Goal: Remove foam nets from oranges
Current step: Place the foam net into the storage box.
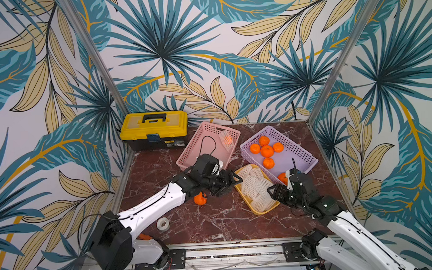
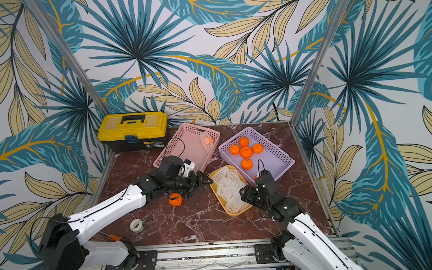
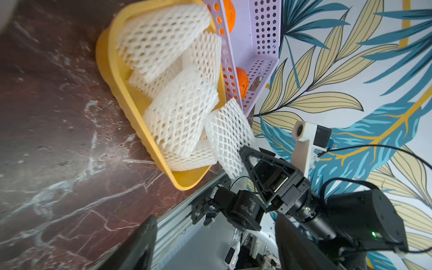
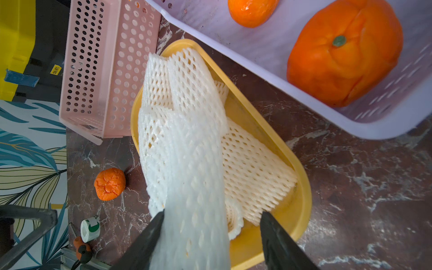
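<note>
One bare orange (image 1: 200, 199) is lying by the left gripper (image 1: 231, 185) (jaws gaping, empty), foam nets (image 1: 256, 189) are filling the yellow tray (image 1: 262, 211), one more is hanging between the spread jaws of the right gripper (image 4: 211, 219), brushing one finger, and six oranges (image 1: 267, 151) are resting in the purple basket (image 1: 305, 156).

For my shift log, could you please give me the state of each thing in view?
toolbox: closed.
pink basket: holds one netted orange.
purple basket: holds bare oranges.
tray: piled with empty nets.
loose orange: bare, on the table.
tape: on the table.
left tool: open, empty.
right tool: open, a net between its jaws over the tray.
</note>
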You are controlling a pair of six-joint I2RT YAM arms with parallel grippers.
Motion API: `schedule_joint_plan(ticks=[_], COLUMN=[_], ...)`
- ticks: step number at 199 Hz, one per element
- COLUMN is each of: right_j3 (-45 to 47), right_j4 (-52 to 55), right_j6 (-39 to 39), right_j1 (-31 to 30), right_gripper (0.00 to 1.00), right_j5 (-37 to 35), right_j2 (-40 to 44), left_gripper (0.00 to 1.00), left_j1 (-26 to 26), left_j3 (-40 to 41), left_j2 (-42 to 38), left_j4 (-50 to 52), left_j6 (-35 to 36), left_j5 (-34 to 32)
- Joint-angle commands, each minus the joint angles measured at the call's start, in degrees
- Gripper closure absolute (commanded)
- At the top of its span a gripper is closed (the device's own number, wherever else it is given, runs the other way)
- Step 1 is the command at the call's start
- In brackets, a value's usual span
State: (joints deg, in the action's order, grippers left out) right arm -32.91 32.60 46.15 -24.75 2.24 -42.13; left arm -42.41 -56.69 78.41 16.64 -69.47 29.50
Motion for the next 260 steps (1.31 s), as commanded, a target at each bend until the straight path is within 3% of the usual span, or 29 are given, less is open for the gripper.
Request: schedule_joint_plan(ticks=[1,61,141,162,195,236,260], right_j3=[1.19,0.75,0.50,0.34,-0.07,-2.27,-4.07], right_j4=[-3.11,-4.38,-5.35,-4.68,-2.66,4.31,7.32], right_j6=[0.67,0.80,0.96,0.70,0.26,-0.35,-0.93], right_j1=[-0.14,-0.18,-0.16,-0.14,-0.17,-0.04,-0.10], right_gripper=[0.37,0.39,0.40,0.40,0.39,0.28,0.26], right_j5=[0.54,1.45,2.68,2.59,1.94,-1.59,-2.12], right_j2=[-0.16,-0.33,-0.29,0.05,0.92,3.55,5.66], left_gripper=[0.29,0.34,0.41,0.51,0.76,0.85,0.87], left_j1=[-2.22,-9.79,-10.45,-10.50,-10.33,-10.23,-10.23], left_j3=[-2.01,-8.60,-8.74,-10.05,-9.29,-11.34,-13.64], left_j2=[2.43,14.69,21.00,23.03,23.47,24.93,26.84], left_j4=[-7.86,-10.70,-15.27,-15.81,-15.61,-8.47,-6.09], left_j6=[-8.67,-14.28,-20.58,-20.79,-19.94,-16.20,-14.18], left_j5=[-2.20,-1.02,-3.97,-3.48,-5.71,-9.72,-10.23])
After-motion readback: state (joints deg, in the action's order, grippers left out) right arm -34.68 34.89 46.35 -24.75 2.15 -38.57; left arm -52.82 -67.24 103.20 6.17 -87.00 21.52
